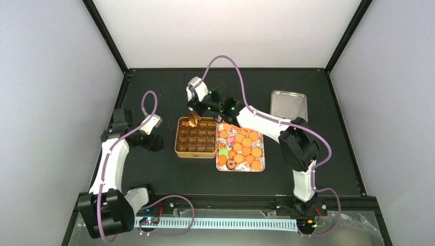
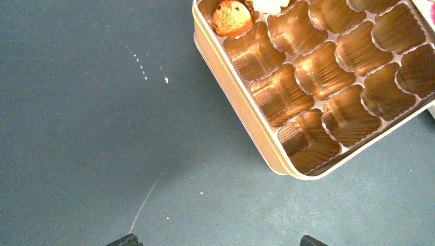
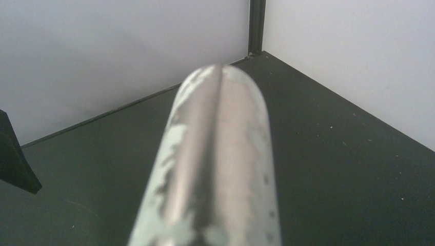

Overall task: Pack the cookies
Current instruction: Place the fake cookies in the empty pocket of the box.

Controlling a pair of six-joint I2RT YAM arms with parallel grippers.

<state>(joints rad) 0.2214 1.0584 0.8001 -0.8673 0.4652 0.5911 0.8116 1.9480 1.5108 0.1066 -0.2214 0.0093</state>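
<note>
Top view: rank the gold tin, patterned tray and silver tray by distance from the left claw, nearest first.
1. gold tin, just right of the left claw.
2. patterned tray, right of the tin, carrying the cookies.
3. silver tray, far right, toward the back.

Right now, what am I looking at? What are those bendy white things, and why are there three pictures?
Those are two robot arms, each ending in a two-finger gripper. One picture looks down from above; the other two come from cameras on the wrists. On the dark table sit a gold tin with little cups, a patterned tray of round cookies and a silver plate. The left gripper is open, holding nothing, beside the tin. The right gripper holds a silvery tool, blurry, over the tin's far corner, where one cookie sits in a cup.
</note>
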